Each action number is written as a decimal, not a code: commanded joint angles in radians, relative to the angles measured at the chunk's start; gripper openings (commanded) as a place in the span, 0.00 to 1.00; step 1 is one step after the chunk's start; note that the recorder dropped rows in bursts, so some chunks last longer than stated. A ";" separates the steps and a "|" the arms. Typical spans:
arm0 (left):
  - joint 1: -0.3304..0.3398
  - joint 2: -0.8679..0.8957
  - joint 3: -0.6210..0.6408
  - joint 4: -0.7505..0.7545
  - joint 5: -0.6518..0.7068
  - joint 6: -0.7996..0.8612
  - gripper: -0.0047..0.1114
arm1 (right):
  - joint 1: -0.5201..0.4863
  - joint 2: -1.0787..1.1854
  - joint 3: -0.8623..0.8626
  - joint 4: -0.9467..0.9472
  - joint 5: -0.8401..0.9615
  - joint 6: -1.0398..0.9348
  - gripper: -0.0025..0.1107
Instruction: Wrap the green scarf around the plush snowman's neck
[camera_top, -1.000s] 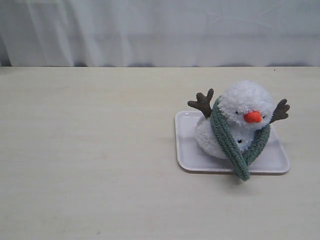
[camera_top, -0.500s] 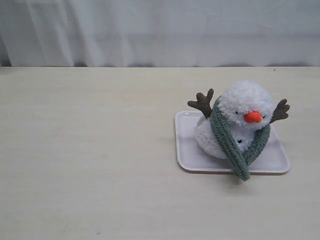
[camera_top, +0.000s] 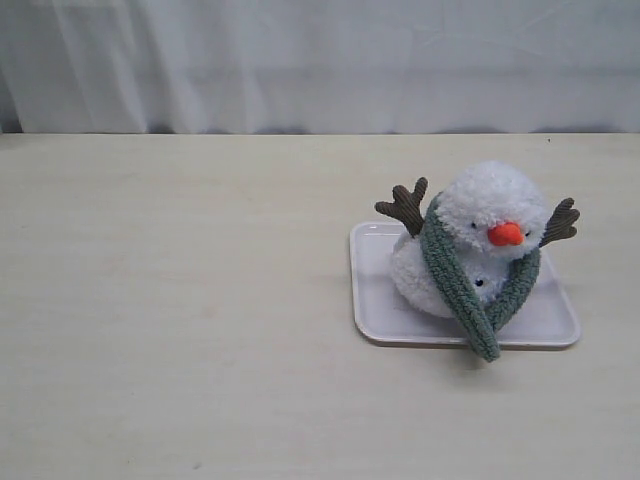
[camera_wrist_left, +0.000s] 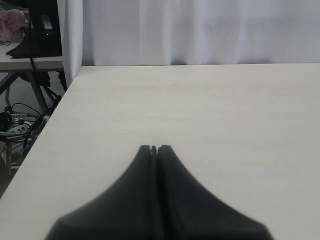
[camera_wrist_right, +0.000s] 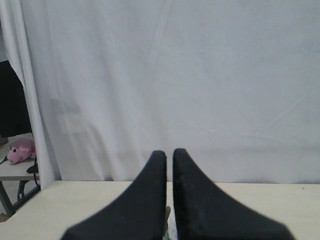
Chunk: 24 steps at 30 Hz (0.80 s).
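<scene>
The plush snowman (camera_top: 489, 202) sits on a white tray (camera_top: 372, 322) to the right of the table's middle, its brown twig arms raised. The green scarf (camera_top: 449, 274) runs round the snowman's neck, covering the crease, and its two ends cross in front, reaching over the tray's front rim. Neither gripper shows in the exterior view. My left gripper (camera_wrist_left: 154, 148) is shut with nothing in it, over bare table. My right gripper (camera_wrist_right: 170, 153) is shut and holds nothing; low between its fingers a sliver of brown and green peeks through, too small to name.
A white curtain (camera_top: 320, 60) hangs behind the table's far edge. In the left wrist view the table's side edge (camera_wrist_left: 55, 107) drops to cables and a stand on the floor. A pink plush toy (camera_wrist_right: 20, 150) lies on a side table.
</scene>
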 joint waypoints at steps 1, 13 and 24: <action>0.001 -0.002 0.003 -0.004 -0.013 -0.001 0.04 | 0.001 -0.011 -0.001 0.002 -0.002 -0.006 0.06; 0.001 -0.002 0.003 -0.004 -0.013 -0.001 0.04 | 0.001 -0.011 -0.001 0.002 -0.002 -0.006 0.06; 0.001 -0.002 0.003 -0.004 -0.013 -0.001 0.04 | -0.010 -0.033 0.001 0.007 -0.002 -0.006 0.06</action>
